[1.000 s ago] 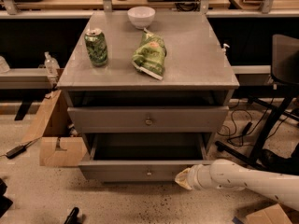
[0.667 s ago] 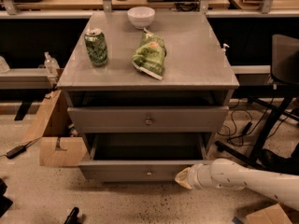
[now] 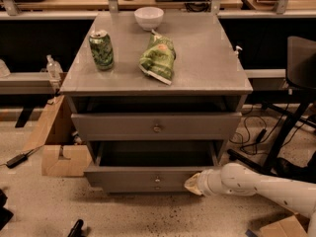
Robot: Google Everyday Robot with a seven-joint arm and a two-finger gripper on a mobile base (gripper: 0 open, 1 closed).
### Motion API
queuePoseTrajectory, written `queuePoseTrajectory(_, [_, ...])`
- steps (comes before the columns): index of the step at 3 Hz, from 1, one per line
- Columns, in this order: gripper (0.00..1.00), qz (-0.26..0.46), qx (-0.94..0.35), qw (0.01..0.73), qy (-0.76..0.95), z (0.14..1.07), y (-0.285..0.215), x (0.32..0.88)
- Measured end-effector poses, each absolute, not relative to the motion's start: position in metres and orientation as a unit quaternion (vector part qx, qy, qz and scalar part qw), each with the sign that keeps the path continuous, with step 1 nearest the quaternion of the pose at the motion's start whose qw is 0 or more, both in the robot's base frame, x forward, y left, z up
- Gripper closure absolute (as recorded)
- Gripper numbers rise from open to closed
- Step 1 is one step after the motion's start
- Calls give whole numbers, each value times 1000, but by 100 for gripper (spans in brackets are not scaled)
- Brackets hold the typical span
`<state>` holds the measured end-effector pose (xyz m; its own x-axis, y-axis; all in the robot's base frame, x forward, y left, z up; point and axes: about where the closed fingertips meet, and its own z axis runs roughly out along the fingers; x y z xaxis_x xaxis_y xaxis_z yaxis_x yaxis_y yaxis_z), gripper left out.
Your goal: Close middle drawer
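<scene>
While the middle drawer [image 3: 143, 178] stands pulled well out, just below the top drawer [image 3: 123, 127], the pincer [image 3: 193, 184] sits at the right end of its front, seemingly touching; it is closed. White arm [image 3: 261, 185] enters from lower right. Grey surface [image 3: 207, 58] above carries green can [image 3: 101, 49], green bag [image 3: 159, 58], white bowl [image 3: 148, 18]

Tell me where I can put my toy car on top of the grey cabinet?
The cabinet top is bare right of the chip bag, out to the right edge, and in front of the green can. It is crowded between can, bag and white bowl. The gripper is down low at the middle drawer front's right end.
</scene>
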<state>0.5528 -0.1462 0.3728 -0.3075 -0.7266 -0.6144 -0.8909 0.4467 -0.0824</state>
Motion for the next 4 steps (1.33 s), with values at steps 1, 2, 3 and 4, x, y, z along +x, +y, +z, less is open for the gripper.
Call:
queuePoseTrajectory(1, [100, 136, -509, 300, 795, 373, -147, 571])
queuePoseTrajectory(2, [100, 136, -509, 300, 795, 373, -148, 568])
queuePoseTrajectory(3, [100, 133, -509, 301, 795, 374, -149, 590])
queuePoseTrajectory(4, [100, 133, -509, 301, 795, 374, -149, 587])
